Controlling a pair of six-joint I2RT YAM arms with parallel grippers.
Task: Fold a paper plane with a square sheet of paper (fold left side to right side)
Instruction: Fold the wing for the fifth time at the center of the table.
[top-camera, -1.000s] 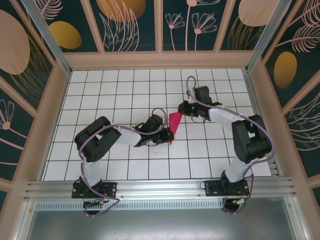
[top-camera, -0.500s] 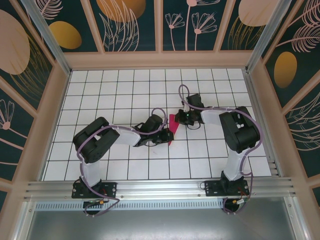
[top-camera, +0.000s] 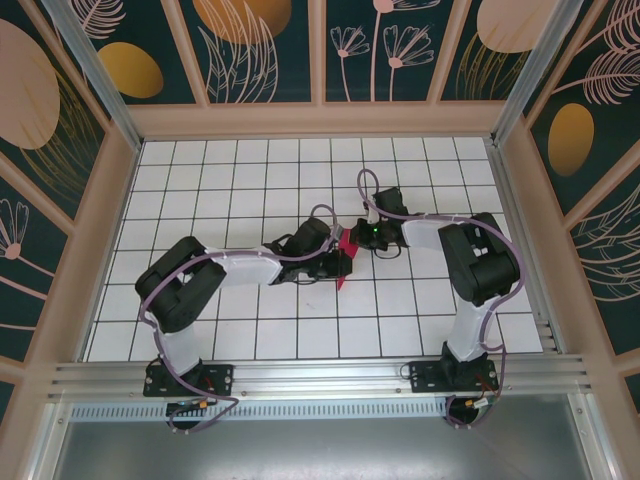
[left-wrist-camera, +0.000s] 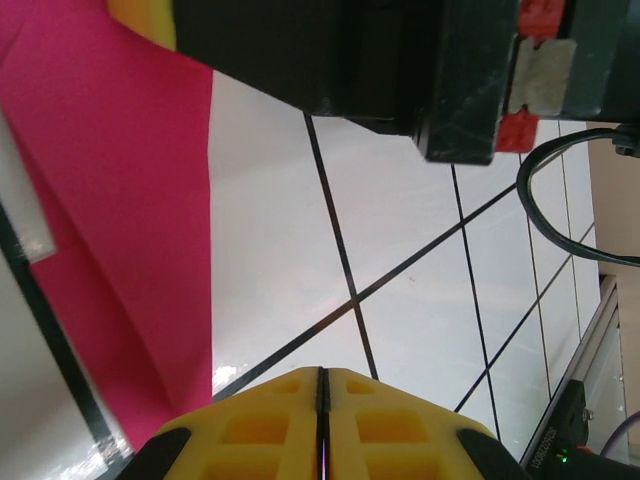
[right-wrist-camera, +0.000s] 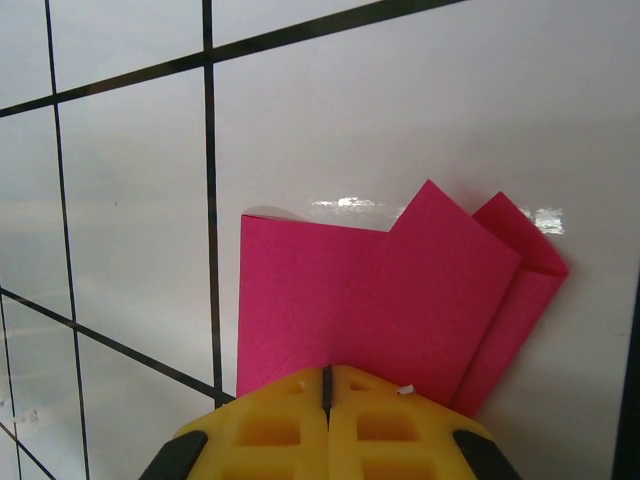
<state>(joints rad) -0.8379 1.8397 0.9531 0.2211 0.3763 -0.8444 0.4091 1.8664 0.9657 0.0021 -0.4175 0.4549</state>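
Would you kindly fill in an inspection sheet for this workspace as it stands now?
Surface: white table with a black grid, glossy.
Job's things: magenta paper, folded into overlapping layers, lying on the table between the two tools.
Clutter: nothing seen.
Tools: left tool slightly open, beside the paper's edge. Right tool shut, tip over the paper's near edge. Whether it pins the paper cannot be told.
Cables: purple cable looping above the right wrist, another along the left arm.
Surroundings: floral wall panels in wooden frames; metal rail at the near edge.
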